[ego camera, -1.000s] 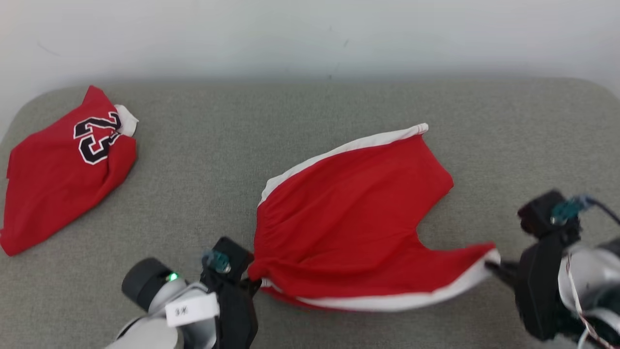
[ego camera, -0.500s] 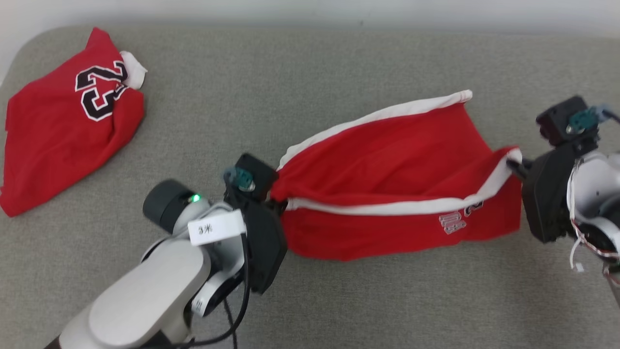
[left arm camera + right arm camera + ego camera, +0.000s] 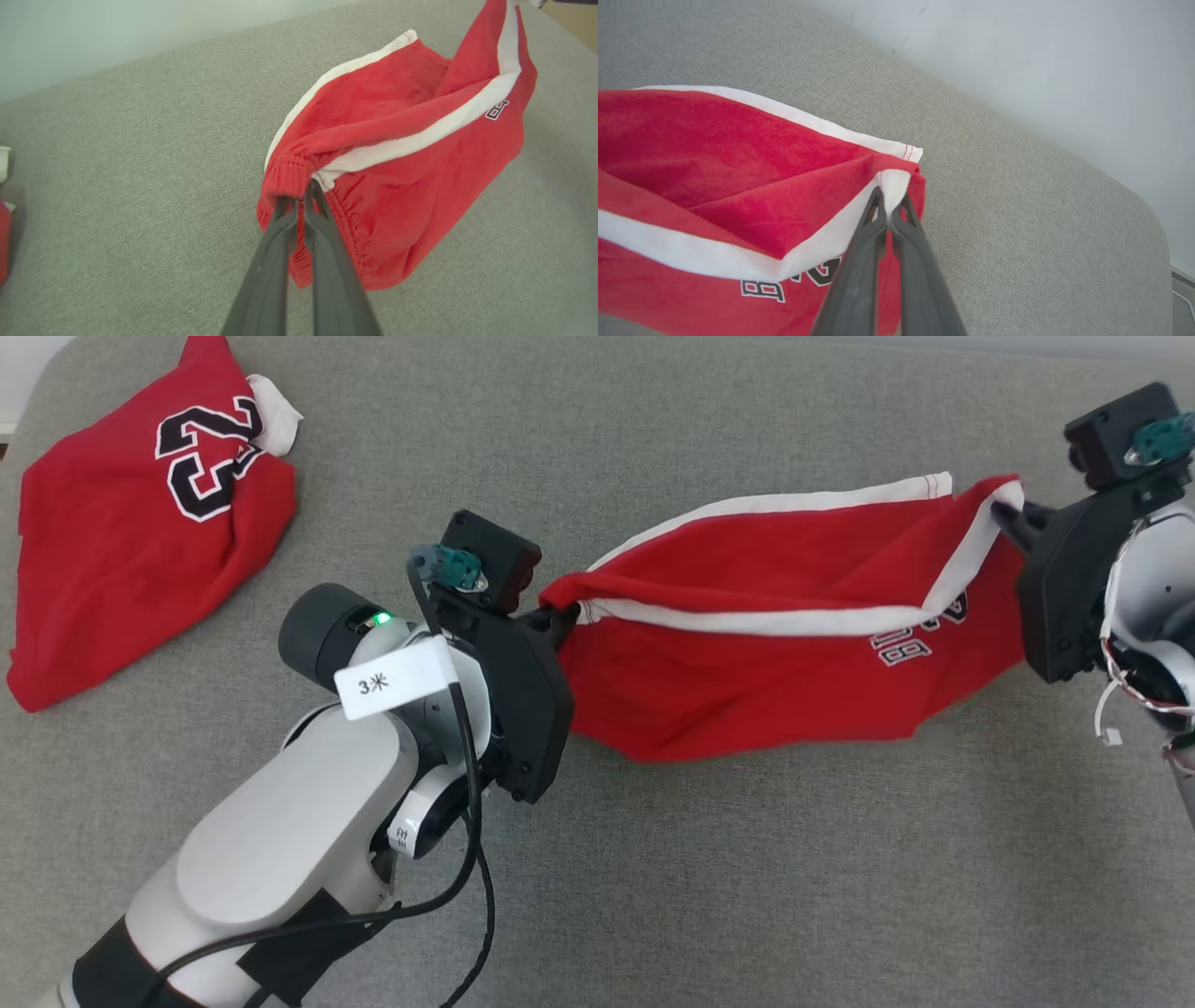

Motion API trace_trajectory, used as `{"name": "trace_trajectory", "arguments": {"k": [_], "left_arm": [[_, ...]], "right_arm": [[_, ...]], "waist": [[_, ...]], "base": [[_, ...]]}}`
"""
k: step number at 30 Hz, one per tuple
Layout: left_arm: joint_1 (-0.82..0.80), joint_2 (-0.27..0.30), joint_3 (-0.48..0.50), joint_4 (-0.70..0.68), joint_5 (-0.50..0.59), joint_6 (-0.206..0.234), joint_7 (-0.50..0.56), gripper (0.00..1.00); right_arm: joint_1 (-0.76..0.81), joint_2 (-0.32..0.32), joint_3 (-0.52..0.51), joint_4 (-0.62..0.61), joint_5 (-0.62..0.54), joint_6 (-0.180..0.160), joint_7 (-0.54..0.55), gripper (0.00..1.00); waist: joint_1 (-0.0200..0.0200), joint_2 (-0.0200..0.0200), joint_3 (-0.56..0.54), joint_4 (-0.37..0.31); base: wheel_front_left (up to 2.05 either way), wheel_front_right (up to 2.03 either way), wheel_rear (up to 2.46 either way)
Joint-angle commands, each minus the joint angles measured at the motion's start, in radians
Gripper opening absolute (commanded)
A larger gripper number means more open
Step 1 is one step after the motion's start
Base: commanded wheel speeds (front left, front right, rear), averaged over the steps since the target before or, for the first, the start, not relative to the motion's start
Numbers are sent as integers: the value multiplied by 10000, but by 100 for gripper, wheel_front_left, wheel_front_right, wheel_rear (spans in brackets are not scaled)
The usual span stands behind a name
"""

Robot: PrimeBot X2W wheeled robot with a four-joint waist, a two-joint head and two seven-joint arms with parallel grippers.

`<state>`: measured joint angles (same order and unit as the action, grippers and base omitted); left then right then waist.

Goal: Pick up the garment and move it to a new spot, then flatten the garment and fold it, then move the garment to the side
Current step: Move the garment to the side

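Observation:
The garment [image 3: 775, 644] is a pair of red shorts with white side stripes and dark lettering, stretched between my two grippers on the grey cushion. My left gripper [image 3: 558, 614] is shut on its elastic waistband corner [image 3: 292, 179]. My right gripper [image 3: 1006, 515] is shut on a white-trimmed leg hem corner [image 3: 894, 184]. The cloth [image 3: 738, 186] sags between the two holds, its lower edge resting on the cushion. A white stripe [image 3: 420, 135] runs along the top fold.
A second red garment [image 3: 131, 513] with a black number lies crumpled at the far left of the grey cushion [image 3: 747, 877]. The cushion's rounded far edge [image 3: 1111, 186] meets a pale wall. My left forearm [image 3: 280, 840] and its cable cross the lower left.
Both grippers have moved the shorts away from me, keeping their grips. The cloth now lies folded along its stripe. The head camera has tilted down.

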<state>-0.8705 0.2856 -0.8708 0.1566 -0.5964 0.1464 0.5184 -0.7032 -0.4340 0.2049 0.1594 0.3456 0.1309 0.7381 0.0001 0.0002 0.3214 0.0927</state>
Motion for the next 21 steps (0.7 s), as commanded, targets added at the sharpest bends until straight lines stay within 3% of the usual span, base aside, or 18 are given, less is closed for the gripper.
{"name": "trace_trajectory", "arguments": {"k": [1, 6, 21], "left_arm": [[-123, 7, 73, -1, -63, 31, -66, 0], [-232, -105, 306, 137, -232, 196, -209, 0], [-1025, -774, 536, 2146, -62, 386, -1051, 0]], "right_arm": [[-78, 14, -68, 82, -10, -4, -48, 0], [-140, 116, -612, 467, -374, -4, -71, 0], [-1077, 1470, -1389, 2515, -1583, -4, -1076, 0]], "waist": [[-1, -2, 19, 28], [-1, -2, 83, 65], [-1, -2, 548, -182]], "base": [[0, 0, 0], [0, 0, 0], [0, 0, 0]]}}
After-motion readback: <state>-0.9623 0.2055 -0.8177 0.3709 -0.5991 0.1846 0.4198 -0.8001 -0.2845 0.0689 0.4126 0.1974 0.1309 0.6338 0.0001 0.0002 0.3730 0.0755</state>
